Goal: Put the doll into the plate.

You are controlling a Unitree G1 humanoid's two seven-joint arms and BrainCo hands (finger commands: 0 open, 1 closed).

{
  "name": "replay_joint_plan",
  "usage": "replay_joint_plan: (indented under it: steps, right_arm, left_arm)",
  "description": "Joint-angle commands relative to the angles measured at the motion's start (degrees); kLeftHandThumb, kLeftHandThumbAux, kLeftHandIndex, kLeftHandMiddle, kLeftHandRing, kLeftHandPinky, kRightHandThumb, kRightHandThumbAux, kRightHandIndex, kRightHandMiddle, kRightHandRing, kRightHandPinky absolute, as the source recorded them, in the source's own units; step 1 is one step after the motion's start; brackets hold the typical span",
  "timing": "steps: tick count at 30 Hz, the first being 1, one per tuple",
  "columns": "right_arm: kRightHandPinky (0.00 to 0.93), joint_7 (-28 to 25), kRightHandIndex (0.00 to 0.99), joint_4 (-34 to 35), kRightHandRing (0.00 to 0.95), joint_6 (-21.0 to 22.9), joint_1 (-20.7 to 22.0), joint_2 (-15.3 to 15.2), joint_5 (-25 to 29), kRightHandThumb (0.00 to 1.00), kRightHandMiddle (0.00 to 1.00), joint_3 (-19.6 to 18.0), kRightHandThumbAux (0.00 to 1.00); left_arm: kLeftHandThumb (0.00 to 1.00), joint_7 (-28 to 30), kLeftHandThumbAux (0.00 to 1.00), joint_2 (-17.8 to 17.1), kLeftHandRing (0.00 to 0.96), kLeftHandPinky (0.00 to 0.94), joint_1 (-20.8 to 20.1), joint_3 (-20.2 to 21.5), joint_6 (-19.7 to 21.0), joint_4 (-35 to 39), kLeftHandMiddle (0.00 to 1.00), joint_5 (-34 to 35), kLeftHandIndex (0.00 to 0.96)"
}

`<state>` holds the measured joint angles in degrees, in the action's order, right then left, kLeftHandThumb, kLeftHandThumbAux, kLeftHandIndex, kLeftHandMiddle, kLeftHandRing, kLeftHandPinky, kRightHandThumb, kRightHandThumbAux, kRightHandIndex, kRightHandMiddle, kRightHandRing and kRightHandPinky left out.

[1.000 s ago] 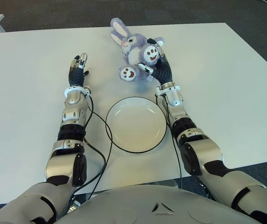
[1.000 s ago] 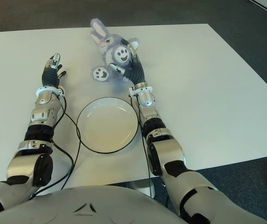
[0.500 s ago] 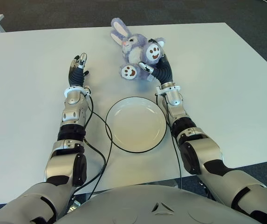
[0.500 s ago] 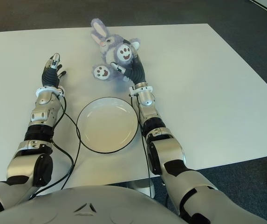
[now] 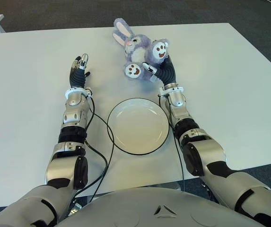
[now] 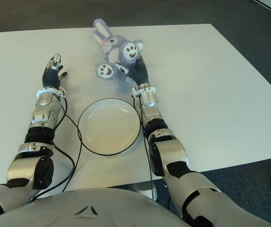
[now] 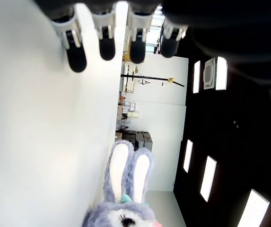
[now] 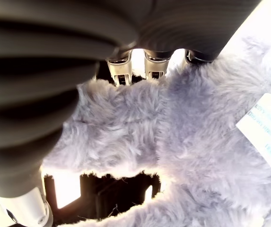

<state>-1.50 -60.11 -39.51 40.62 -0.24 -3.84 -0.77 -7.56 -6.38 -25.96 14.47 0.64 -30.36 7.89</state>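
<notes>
Right hand [image 5: 160, 70] is pushing its open fingers against the fluffy purple plush rabbit doll [image 5: 140, 53], at its lower body beyond the round white black-rimmed plate [image 5: 138, 126] on the white table [image 5: 230, 85]. Left hand [image 5: 79, 70] is showing left of the doll, fingers stretched out, grasping nothing.
</notes>
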Motion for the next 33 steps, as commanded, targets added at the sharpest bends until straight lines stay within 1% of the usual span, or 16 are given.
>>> replay_joint_plan:
  steps: [1, 7, 8, 12, 14, 15, 16, 22, 25, 26, 27, 28, 30, 33]
  right_arm:
    - [0.000, -1.0, 0.007, -3.7, 0.000, 3.2, -4.9, 0.1, 0.6, 0.179, 0.000, -0.4, 0.717]
    - [0.008, -1.0, 0.011, -4.3, 0.000, 3.9, -4.5, 0.2, 1.0, 0.205, 0.001, -0.9, 0.736]
    - [0.037, -0.9, 0.019, -4.4, 0.000, 4.0, -4.4, 0.2, 1.1, 0.238, 0.009, -0.9, 0.733]
    - [0.065, -0.4, 0.026, -4.8, 0.005, 4.4, -4.2, 0.4, 1.4, 0.273, 0.016, -1.1, 0.727]
    - [0.135, 0.2, 0.052, -4.8, 0.050, 4.5, -4.2, 0.5, 1.3, 0.349, 0.053, -1.1, 0.710]
    - [0.146, 0.6, 0.056, -4.9, 0.057, 4.4, -4.1, 0.4, 1.2, 0.361, 0.059, -1.1, 0.707]
    - [0.179, 0.9, 0.075, -5.0, 0.088, 4.4, -4.1, 0.4, 1.1, 0.399, 0.083, -1.0, 0.706]
    - [0.240, 1.9, 0.115, -5.1, 0.147, 4.4, -3.9, 0.3, 0.7, 0.477, 0.126, -0.7, 0.709]
    - [0.253, 1.9, 0.131, -5.2, 0.165, 4.7, -3.8, 0.3, 0.9, 0.500, 0.143, -0.8, 0.715]
    - [0.285, 1.9, 0.164, -5.2, 0.205, 4.7, -3.8, 0.3, 1.0, 0.536, 0.182, -0.8, 0.726]
    - [0.293, 1.7, 0.172, -5.2, 0.215, 4.9, -3.7, 0.4, 1.3, 0.547, 0.192, -1.0, 0.728]
    - [0.317, 1.5, 0.342, -5.2, 0.255, 5.0, -3.7, 0.4, 1.6, 0.659, 0.235, -1.2, 0.727]
    - [0.338, 1.2, 0.393, -5.2, 0.285, 5.2, -3.6, 0.5, 2.0, 0.693, 0.266, -1.5, 0.727]
    - [0.354, 0.7, 0.404, -5.1, 0.315, 5.2, -3.6, 0.8, 2.8, 0.700, 0.297, -2.1, 0.726]
  left_arm:
    - [0.000, 0.2, 0.367, 0.2, 0.057, 0.000, 1.2, -0.5, 1.1, -0.3, 0.084, -0.4, 0.000]
    - [0.000, 0.0, 0.367, 0.2, 0.057, 0.000, 1.2, -0.5, 1.3, -0.1, 0.084, -0.5, 0.000]
    - [0.000, 0.0, 0.366, 0.2, 0.057, 0.000, 1.2, -0.5, 1.3, -0.1, 0.083, -0.5, 0.000]
    - [0.000, -0.1, 0.366, 0.2, 0.056, 0.000, 1.2, -0.5, 1.4, 0.0, 0.082, -0.4, 0.000]
    - [0.000, 0.0, 0.364, 0.2, 0.056, 0.000, 1.2, -0.5, 1.5, 0.0, 0.081, -0.4, 0.000]
    - [0.000, -0.1, 0.364, 0.2, 0.055, 0.000, 1.2, -0.5, 1.5, 0.0, 0.081, -0.4, 0.000]
    - [0.000, -0.1, 0.363, 0.2, 0.056, 0.000, 1.2, -0.5, 1.5, 0.0, 0.082, -0.4, 0.000]
    - [0.000, -0.2, 0.361, 0.2, 0.059, 0.000, 1.2, -0.5, 1.7, 0.1, 0.084, -0.5, 0.000]
    - [0.000, -0.1, 0.361, 0.2, 0.059, 0.000, 1.2, -0.5, 1.6, 0.1, 0.083, -0.5, 0.000]
    - [0.000, -0.1, 0.362, 0.2, 0.059, 0.000, 1.2, -0.5, 1.5, 0.1, 0.083, -0.5, 0.000]
    - [0.000, 0.0, 0.362, 0.2, 0.058, 0.000, 1.2, -0.5, 1.5, 0.0, 0.083, -0.4, 0.000]
    - [0.000, 0.1, 0.363, 0.2, 0.059, 0.000, 1.2, -0.5, 1.4, 0.0, 0.084, -0.4, 0.000]
    - [0.000, 0.1, 0.364, 0.2, 0.059, 0.000, 1.2, -0.5, 1.3, 0.0, 0.085, -0.4, 0.000]
    - [0.000, 0.2, 0.365, 0.2, 0.058, 0.000, 1.2, -0.5, 1.3, 0.0, 0.084, -0.3, 0.000]
